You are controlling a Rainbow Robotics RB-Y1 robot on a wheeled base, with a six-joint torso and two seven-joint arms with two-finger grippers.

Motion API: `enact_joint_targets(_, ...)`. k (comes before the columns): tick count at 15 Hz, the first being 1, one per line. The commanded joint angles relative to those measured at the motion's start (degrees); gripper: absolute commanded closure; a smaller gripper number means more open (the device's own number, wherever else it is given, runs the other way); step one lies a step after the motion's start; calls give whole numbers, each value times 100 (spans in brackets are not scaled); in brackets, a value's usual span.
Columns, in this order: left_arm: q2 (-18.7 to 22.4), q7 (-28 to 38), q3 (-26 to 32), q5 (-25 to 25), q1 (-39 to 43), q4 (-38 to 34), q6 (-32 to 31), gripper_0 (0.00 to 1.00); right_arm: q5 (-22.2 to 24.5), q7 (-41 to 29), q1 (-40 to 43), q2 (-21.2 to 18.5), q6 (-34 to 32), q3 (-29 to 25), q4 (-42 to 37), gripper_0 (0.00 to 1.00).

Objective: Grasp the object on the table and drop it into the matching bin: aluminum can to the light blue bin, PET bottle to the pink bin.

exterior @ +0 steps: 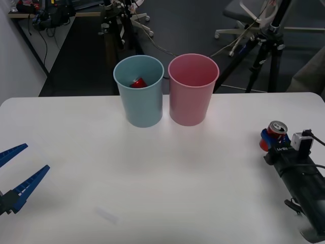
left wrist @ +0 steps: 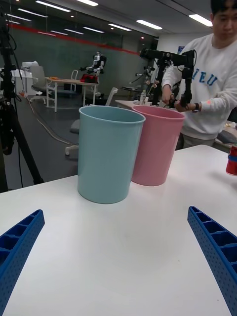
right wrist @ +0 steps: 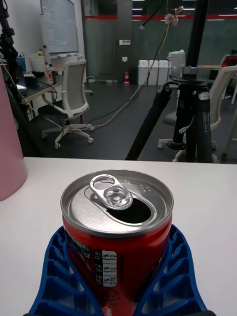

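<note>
The can (exterior: pixel 277 133) is held upright above the desk (exterior: pixel 167 173), well to the right of the pink bin (exterior: pixel 192 89) and near the desk's right edge. The right tool (exterior: pixel 270 140) pinches the can around the middle of its red body, a blue ribbed finger (right wrist: pixel 59 276) on each side; the silver top and pull-tab opening face up. The blue bin (exterior: pixel 140 90) stands just left of the pink bin, almost touching it, toward the desk's far edge; something red lies inside the blue bin. The left tool (exterior: pixel 18 170) hovers well above the desk, well to the left of the blue bin and nearer the robot, its fingers spread.
</note>
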Motion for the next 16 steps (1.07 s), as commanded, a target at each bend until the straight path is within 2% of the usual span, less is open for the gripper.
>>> enact_joint_targets(1, 0, 0, 0, 0, 0, 0, 0, 0, 22, -77, 523, 0, 1, 180, -919, 100)
enact_joint_targets(5, 0, 0, 0, 0, 0, 0, 0, 0, 4, -341, 1208, -114, 27, 479, -2149, 100)
enact_joint_targets(9, 0, 0, 0, 0, 0, 0, 0, 0, 171, -1061, 1744, -589, 414, 1173, -3433, 100)
enact_joint_targets(12, 0, 0, 0, 0, 0, 0, 0, 0, 303, -1589, 1727, -1142, 941, 1859, -4171, 100)
enact_joint_targets(16, 0, 0, 0, 0, 0, 0, 0, 0, 347, -1923, 1305, -1678, 1723, 2711, -4751, 100)
